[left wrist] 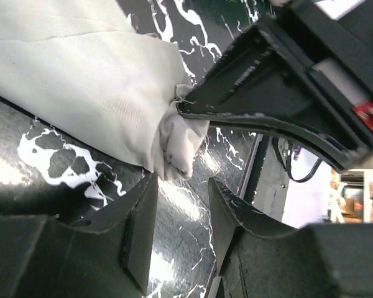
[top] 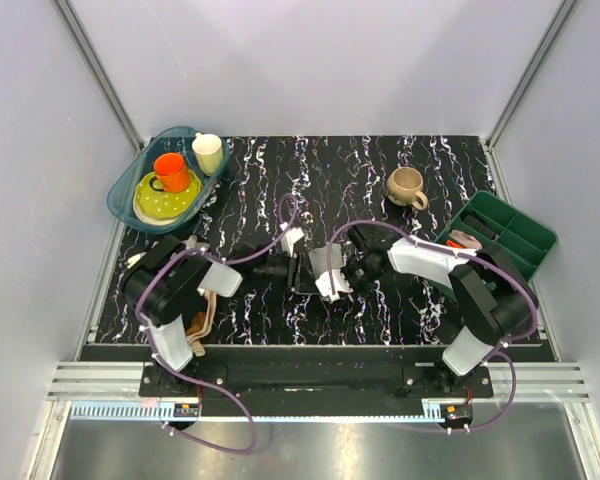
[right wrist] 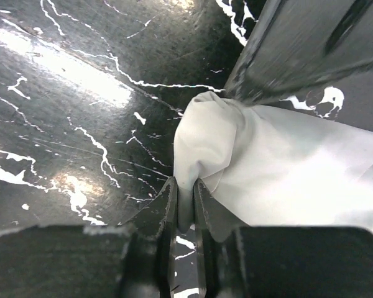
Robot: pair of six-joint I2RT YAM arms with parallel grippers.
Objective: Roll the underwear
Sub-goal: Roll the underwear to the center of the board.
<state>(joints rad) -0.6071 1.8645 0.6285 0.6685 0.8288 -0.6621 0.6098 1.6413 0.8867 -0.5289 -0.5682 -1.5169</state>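
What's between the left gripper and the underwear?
Only a sliver of bare tabletop, in the left wrist view; the left gripper is open beside the underwear.

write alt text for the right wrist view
The right gripper, shut, pinches a bunched fold of light grey underwear over a black, white-veined table. The rest of the fabric spreads right, and the blurred dark left gripper looms at the top right by the cloth's edge.

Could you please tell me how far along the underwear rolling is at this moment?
Early. Done: the right gripper is shut on a bunched corner of the underwear. In hand: the left gripper is open beside that corner, gripping nothing. Left: all the rolling; the cloth lies spread on the table, no roll showing.
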